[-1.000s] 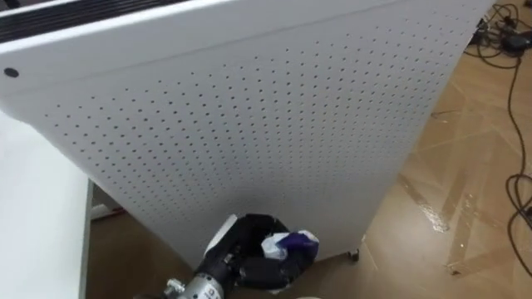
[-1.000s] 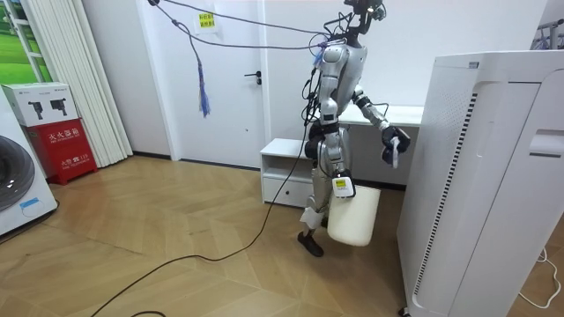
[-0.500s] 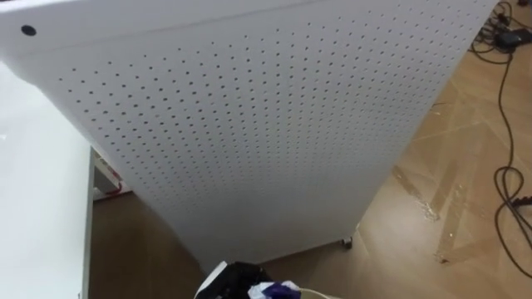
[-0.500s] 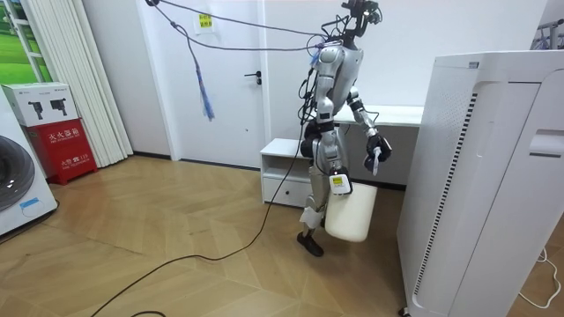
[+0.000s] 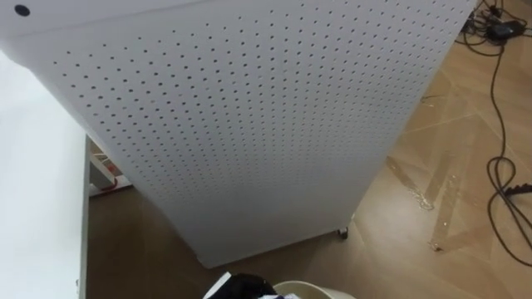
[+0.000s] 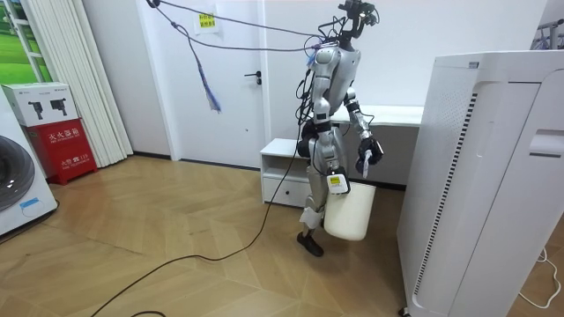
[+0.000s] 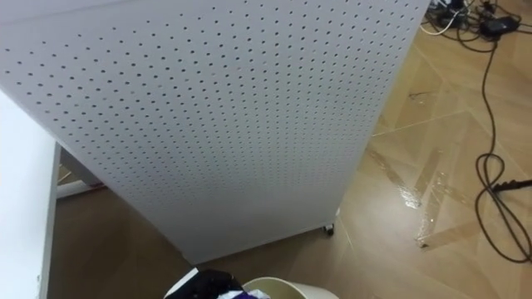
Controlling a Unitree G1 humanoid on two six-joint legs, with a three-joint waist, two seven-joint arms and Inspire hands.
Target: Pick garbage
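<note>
One scrap of garbage (image 7: pixel 237 293), white with a purple patch, sat in the left hand (image 7: pixel 193 287). The hand's dark fingers looked curled round it, just beside the rim of the pale bin (image 7: pixel 287 287). In the room view the robot stood by the white table (image 5: pixel 33 208), facing the tall perforated cabinet (image 5: pixel 249 124). The bin was at its leg and the right hand (image 6: pixel 337 184) was low at the bin's top; how that hand held could not be told. The step in hand seemed to be the drop. To do it well, the left hand needed to come squarely over the bin's mouth, past the near rim, before the fingers spread wide. So light a scrap might cling or drift to the floor.
</note>
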